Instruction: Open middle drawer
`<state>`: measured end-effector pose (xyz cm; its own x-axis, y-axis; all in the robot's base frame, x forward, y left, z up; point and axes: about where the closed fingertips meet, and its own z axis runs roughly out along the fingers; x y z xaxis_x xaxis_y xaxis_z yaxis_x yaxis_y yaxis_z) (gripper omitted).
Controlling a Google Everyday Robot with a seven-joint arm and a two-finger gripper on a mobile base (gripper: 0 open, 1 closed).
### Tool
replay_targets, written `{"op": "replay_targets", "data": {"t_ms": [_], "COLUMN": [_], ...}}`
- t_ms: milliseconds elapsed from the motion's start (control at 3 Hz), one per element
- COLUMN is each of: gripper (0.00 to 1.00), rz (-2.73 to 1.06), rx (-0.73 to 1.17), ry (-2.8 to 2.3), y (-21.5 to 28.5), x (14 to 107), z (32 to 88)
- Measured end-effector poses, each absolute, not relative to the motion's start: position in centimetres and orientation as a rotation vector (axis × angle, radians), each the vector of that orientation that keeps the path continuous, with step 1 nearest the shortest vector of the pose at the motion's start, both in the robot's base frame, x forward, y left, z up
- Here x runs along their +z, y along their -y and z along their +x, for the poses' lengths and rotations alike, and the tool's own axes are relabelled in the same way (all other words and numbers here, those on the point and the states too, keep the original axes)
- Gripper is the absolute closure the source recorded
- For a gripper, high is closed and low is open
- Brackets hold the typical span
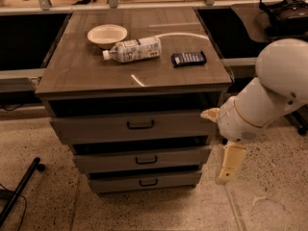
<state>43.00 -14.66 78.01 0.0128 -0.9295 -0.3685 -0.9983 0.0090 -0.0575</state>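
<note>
Presently catalogued, item by item.

Cabinet [86, 76]: grey-brown wood, flat top, three stacked drawers, stood on a speckled floor [144, 211].

Top drawer [96, 128]: the tallest front, fitted with a dark bar handle; a dark gap is seen above it, under the cabinet top.

Middle drawer [106, 161]: located between the top and bottom fronts, at the centre of the cabinet face. Its small dark bar handle [146, 160] is set at the middle of the front. A dark strip of shadow is shown above its upper edge.

Bottom drawer [115, 183]: the narrowest front, lowest in the stack, with a like handle.

Bowl [107, 34]: pale, shallow, placed upright at the back left of the top.

Bottle [131, 49]: clear plastic with a printed label, laid on its side just beside the bowl, cap pointed left.

Dark packet [188, 58]: flat, laid to the right of the bottle, apart from it.

Arm [269, 95]: white and rounded, entered from the right edge.

Gripper [229, 163]: cream-coloured, hung downward off the right side of the cabinet, level with the middle drawer and well apart from its handle. No object is seen in its hold. It is spread fully open.
</note>
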Motion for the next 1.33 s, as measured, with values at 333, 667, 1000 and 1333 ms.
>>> {"op": "replay_targets", "data": {"t_ms": [333, 667, 1000, 1333], "gripper": [0.00, 0.00, 0.00, 0.00], "rz": [-2.028, -2.028, -2.052, -2.071], "rx": [0.347, 0.347, 0.370, 0.406], "ry": [-1.986, -1.986, -1.983, -1.973], "y": [13.2, 13.2, 13.1, 12.8], "x": [72.7, 72.7, 71.1, 68.3], "z": [43.3, 43.3, 43.2, 42.8]}}
